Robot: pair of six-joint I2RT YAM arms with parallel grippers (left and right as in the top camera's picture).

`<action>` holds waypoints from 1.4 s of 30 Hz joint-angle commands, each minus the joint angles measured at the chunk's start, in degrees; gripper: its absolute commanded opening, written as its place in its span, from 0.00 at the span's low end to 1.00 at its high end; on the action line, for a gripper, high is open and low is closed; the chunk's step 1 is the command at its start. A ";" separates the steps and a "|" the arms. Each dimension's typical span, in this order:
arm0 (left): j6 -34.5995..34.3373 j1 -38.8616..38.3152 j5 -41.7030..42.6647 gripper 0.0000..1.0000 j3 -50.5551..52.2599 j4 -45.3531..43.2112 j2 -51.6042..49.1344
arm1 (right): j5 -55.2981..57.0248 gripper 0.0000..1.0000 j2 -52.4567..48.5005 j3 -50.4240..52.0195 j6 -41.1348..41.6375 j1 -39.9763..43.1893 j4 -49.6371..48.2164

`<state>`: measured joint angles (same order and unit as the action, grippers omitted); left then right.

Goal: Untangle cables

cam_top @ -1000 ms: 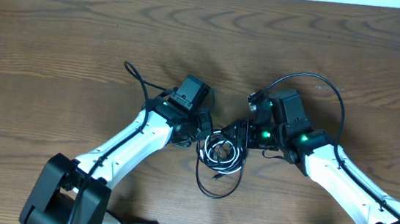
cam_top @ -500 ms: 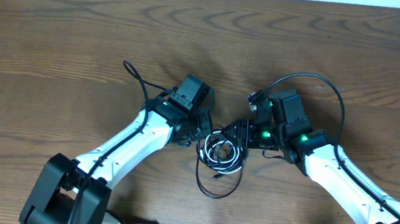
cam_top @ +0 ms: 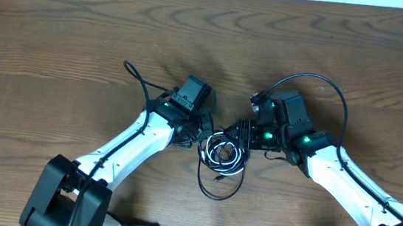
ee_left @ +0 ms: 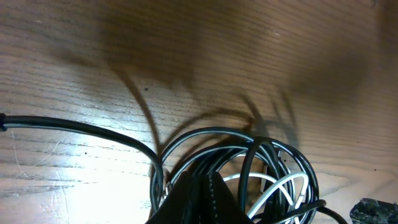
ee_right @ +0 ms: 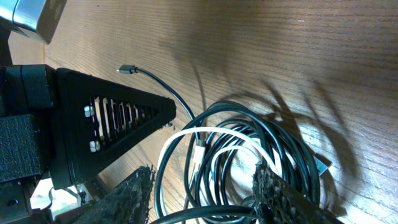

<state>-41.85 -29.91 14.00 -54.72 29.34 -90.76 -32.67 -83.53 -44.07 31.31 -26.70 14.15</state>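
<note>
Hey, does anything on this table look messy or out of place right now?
Yes. The black cable and the white cable lie wound together in one tangled coil on the table, their loops crossing each other instead of lying apart.

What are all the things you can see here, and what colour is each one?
black cable: one, black, coiled on the table between the two grippers
white cable: one, white, looped inside the black coil
table: one, brown wood, under everything
arm wires: two, thick and black, one looping off each arm
left arm: one, white and black, reaching in from the lower left
right arm: one, white and black with green lights, reaching in from the lower right
left gripper: one, black, shut, tip at the edge of the coil
right gripper: one, black, fingers apart above the coil
</note>
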 commanded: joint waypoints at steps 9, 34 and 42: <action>-0.24 -0.07 -1.25 0.08 0.15 -0.28 -0.24 | 0.20 0.51 -0.07 -0.04 -0.74 -0.39 0.04; 1.70 -0.07 -1.25 0.08 0.15 -4.42 -0.24 | -0.39 0.49 -0.07 -0.07 1.29 0.85 -1.75; 1.70 -0.07 -1.22 0.08 0.15 -4.39 -0.24 | -6.95 0.49 -0.07 -0.04 1.42 2.93 -4.20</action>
<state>-40.82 -29.89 13.56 -54.72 25.04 -90.76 -36.88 -83.53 -44.07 32.45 -24.14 9.89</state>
